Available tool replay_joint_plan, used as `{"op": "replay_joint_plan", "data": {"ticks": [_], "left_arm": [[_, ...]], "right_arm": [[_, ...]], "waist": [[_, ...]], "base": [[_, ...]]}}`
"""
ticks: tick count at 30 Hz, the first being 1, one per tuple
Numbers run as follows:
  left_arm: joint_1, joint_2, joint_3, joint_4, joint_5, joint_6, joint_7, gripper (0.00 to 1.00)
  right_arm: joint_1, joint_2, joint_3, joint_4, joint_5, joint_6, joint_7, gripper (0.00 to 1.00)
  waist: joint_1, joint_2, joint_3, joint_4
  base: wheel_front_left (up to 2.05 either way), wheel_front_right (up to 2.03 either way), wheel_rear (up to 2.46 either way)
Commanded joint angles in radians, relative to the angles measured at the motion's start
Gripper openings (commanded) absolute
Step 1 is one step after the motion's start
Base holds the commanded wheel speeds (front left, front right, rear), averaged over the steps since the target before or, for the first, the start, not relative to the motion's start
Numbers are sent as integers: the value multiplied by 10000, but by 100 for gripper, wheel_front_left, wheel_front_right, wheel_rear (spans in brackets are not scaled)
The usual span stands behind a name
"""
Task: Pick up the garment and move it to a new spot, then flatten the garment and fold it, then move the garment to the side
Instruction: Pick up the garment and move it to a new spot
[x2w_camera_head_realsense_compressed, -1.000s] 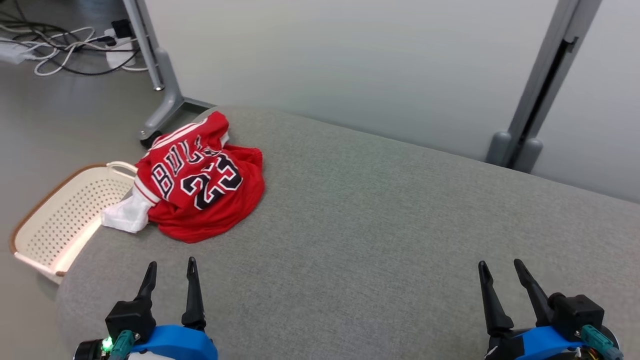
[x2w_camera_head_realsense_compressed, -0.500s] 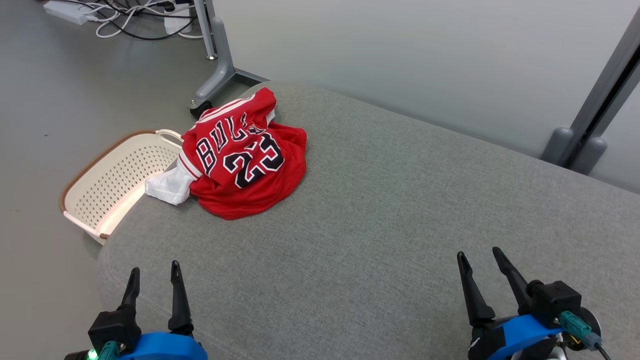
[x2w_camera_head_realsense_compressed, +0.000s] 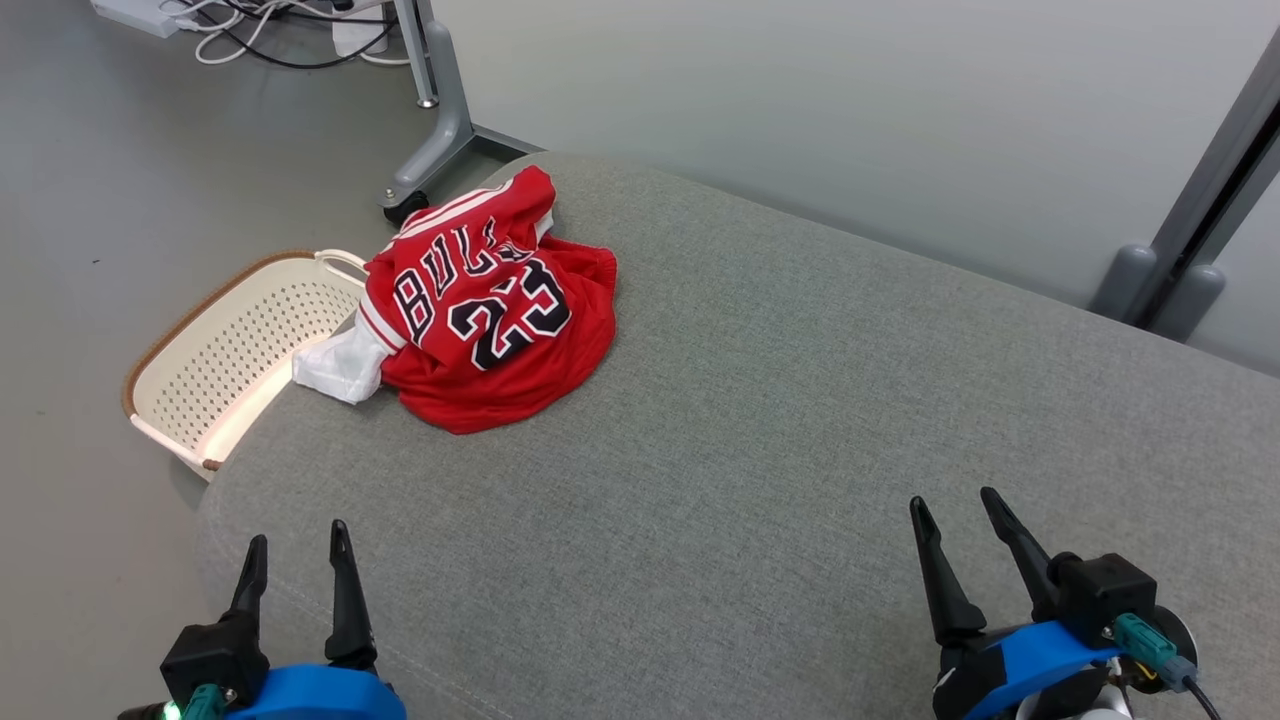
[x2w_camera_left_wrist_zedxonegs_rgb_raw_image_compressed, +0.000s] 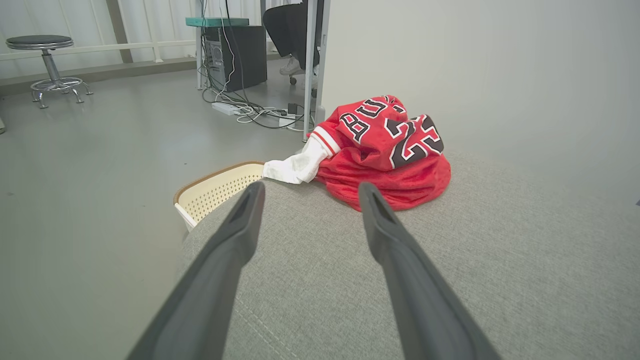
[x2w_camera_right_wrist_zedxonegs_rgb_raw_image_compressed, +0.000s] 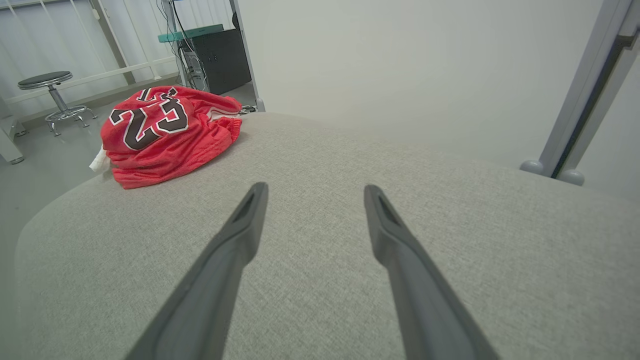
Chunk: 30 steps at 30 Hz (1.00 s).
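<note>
Red jersey (x2w_camera_head_realsense_compressed: 490, 320): crumpled heap, number side up. It sits ahead of the left jaws and a touch to their right, well apart from the tips. From the right jaws it's far ahead and way off to their left.
Feel: my guess is light, floppy and a bit slick, since it looks like sports mesh. It won't hold any shape when you lift it, so expect it to sag and trail.
Where to grab: I'd pinch a raised fold on the side nearest the left jaws, or the striped trim edge if you can reach it. Take a thick bunch so it doesn't slide out.
Left gripper (x2w_camera_head_realsense_compressed: 298, 533): fingers spread apart, nothing between them.
Right gripper (x2w_camera_head_realsense_compressed: 951, 497): same deal, spread wide and empty.
White cloth (x2w_camera_head_realsense_compressed: 335, 370): pokes out from the heap's left side, touching it. You can't tell from here if it's a separate piece, so watch whether it comes along.
Basket (x2w_camera_head_realsense_compressed: 200, 360): cream, perforated, down on the floor ahead-left of the left jaws, just beside the white cloth. Anything dragged that way could drop in.
Grey cushion (x2w_camera_head_realsense_compressed: 760, 420): soft fabric top with bare fabric between both sets of jaws and the heap, so your approach is open.
Post foot (x2w_camera_head_realsense_compressed: 440, 130): beyond the heap, not in your path.
</note>
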Motion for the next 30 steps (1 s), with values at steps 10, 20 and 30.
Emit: {"op": "replay_joint_plan", "data": {"ticks": [10, 20, 30], "left_arm": [[-1888, 1095, 641, -1482, -464, -179, 1739, 100], [-4808, 2052, 1278, 119, -1791, -869, 4448, 100], [-6134, 2830, 2024, 1748, -3040, -1388, 5830, 100]], "right_arm": [[129, -39, -376, -267, -70, 1, 16, 100], [-29, -36, -566, -1007, -503, 1, 369, 100], [-272, -36, -457, -1918, -920, 1, 826, 100]], "waist": [[0, -2, 310, 18], [0, -2, 1341, -702], [0, -2, 2713, -2221]], "base": [[0, 0, 0], [0, 0, 0], [0, 0, 0]]}}
